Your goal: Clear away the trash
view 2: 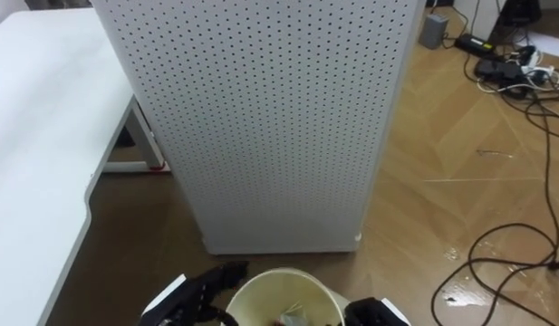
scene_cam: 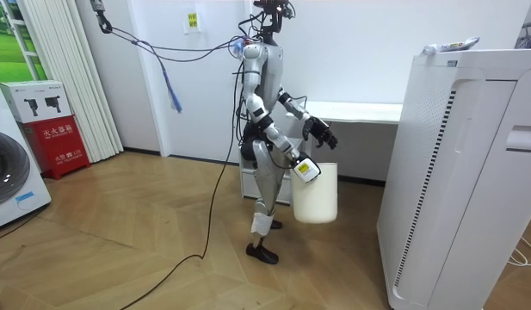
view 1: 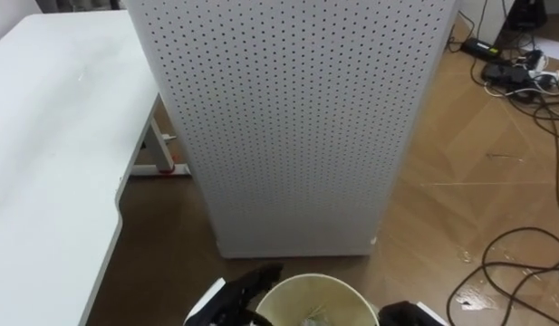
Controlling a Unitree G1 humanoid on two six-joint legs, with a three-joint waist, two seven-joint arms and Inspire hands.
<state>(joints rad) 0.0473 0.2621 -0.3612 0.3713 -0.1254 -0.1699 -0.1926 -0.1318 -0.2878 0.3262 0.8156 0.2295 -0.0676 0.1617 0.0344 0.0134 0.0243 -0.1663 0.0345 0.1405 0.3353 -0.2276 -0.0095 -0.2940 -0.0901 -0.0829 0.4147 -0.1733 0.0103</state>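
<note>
Robot: it stands upright on the wooden floor (scene_cam: 119, 250), facing the tall white air purifier (view 1: 288, 118), with the white desk (view 1: 43, 136) on its left side.
Waste bin: a round, cream-coloured waste bin (view 1: 324, 288) is carried before the robot's hips. In the room view it hangs clear of the floor, near the purifier but not touching it.
Garbage: some pale crumpled garbage (view 2: 293, 317) lies deep inside the bin. I cannot tell what kind it is.
Left hand: the left hand (view 1: 238, 299) is just beside the bin's left rim. Its dark fingers are stretched loosely toward the rim and close around nothing. In the room view it sits a little above the bin's top.
Right hand: the right hand (view 1: 401, 315) is at the bin's right rim, and the bin hangs there. How it grips I cannot tell, because the bin covers it.
Floor at the right: dark cables (view 1: 524, 263) curl over the boards, and a small shiny patch lies close to them.
</note>
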